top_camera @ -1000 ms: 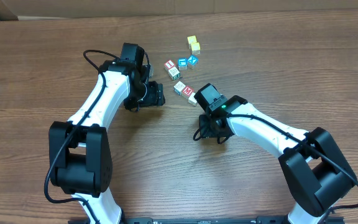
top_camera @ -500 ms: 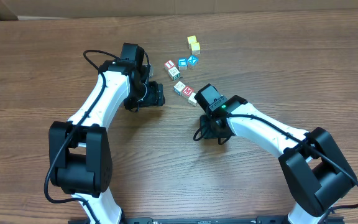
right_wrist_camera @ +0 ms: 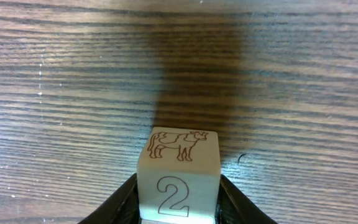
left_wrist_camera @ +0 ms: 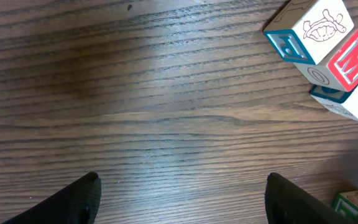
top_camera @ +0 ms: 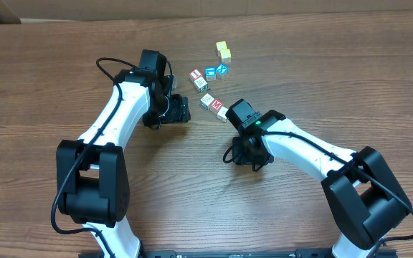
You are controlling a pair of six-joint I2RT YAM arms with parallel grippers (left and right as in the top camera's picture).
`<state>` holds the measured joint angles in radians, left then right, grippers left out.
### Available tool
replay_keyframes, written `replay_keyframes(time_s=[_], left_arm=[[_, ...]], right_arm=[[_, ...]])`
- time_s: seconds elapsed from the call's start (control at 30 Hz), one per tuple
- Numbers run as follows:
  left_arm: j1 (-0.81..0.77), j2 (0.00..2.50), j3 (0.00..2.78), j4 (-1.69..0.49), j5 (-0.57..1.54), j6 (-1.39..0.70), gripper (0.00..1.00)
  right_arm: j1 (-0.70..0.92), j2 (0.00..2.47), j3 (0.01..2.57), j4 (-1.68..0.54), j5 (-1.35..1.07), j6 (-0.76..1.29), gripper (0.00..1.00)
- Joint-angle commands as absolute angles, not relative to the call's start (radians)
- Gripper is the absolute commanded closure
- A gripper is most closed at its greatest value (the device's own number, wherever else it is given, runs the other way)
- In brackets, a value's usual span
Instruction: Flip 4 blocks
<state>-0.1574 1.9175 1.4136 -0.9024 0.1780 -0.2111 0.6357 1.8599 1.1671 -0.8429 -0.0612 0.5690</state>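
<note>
The task's thing in hand is a small pale-wood alphabet cube (right_wrist_camera: pixel 179 177), a brown cow outline on its upper face and a grey "2" on the face toward the right wrist camera. It sits between the black right jaws, which stand narrow at its two sides. Whether its underside touches the brown wood-grain desk (top_camera: pixel 63 86) cannot be told. Over the last second those jaws drew in from a wider stance onto the cube, and from overhead the white right arm (top_camera: pixel 292 143) has slid slightly toward the near edge, well apart from the others. That reads as a grasp just made, but the cube is now being let go, with no more turning to come. The remaining pale letter cubes have not moved: a red-M cube (top_camera: pixel 218 106) touching a teal-framed cube (top_camera: pixel 206 100), with a red-lettered cube (top_camera: pixel 196 74) and a grey-lettered cube (top_camera: pixel 201 84) beyond. Farther back lie two bright blue-faced cubes (top_camera: pixel 216 71) and two plain yellow cubes (top_camera: pixel 224 50). The left jaws stand wide and empty, unchanged, over bare desk just beside the red-M cube.
</note>
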Motion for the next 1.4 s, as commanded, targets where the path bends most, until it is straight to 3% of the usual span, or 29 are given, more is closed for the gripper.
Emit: replay_keyframes(time_s=[0.0, 0.07, 0.13, 0.17, 0.5, 0.73, 0.87, 1.17, 1.27, 1.37], left_arm=[[-0.158, 1.924, 1.42, -0.903, 0.168, -0.214, 0.23], [-0.158, 1.924, 1.42, -0.903, 0.168, -0.214, 0.23], [-0.158, 1.924, 1.42, -0.903, 0.168, -0.214, 0.23], [-0.158, 1.924, 1.42, -0.903, 0.168, -0.214, 0.23], [-0.157, 1.924, 1.42, -0.9, 0.145, -0.214, 0.23], [-0.156, 1.924, 1.42, -0.888, 0.094, -0.313, 0.22], [-0.156, 1.924, 1.42, -0.89, 0.097, -0.318, 0.0], [-0.157, 1.924, 1.42, -0.897, 0.024, -0.319, 0.0], [-0.156, 1.924, 1.42, -0.896, -0.012, -0.329, 0.0], [-0.156, 1.924, 1.42, -0.891, -0.01, -0.33, 0.0]], right_arm=[[0.634, 1.857, 1.193, -0.844, -0.073, 0.585, 0.62], [0.634, 1.857, 1.193, -0.844, -0.073, 0.585, 0.58], [0.633, 1.857, 1.193, -0.844, -0.073, 0.584, 0.43], [0.633, 1.857, 1.193, -0.843, -0.073, 0.582, 0.4], [0.569, 1.855, 1.438, -0.926, -0.07, 0.462, 0.24], [0.561, 1.861, 1.497, -0.749, -0.03, 0.471, 0.24], [0.574, 1.897, 1.493, -0.68, 0.003, 0.469, 0.23], [0.594, 2.052, 1.493, -0.597, 0.037, 0.389, 0.23], [0.594, 2.088, 1.493, -0.596, 0.036, 0.393, 0.29], [0.596, 2.093, 1.493, -0.609, 0.036, 0.393, 0.43]])
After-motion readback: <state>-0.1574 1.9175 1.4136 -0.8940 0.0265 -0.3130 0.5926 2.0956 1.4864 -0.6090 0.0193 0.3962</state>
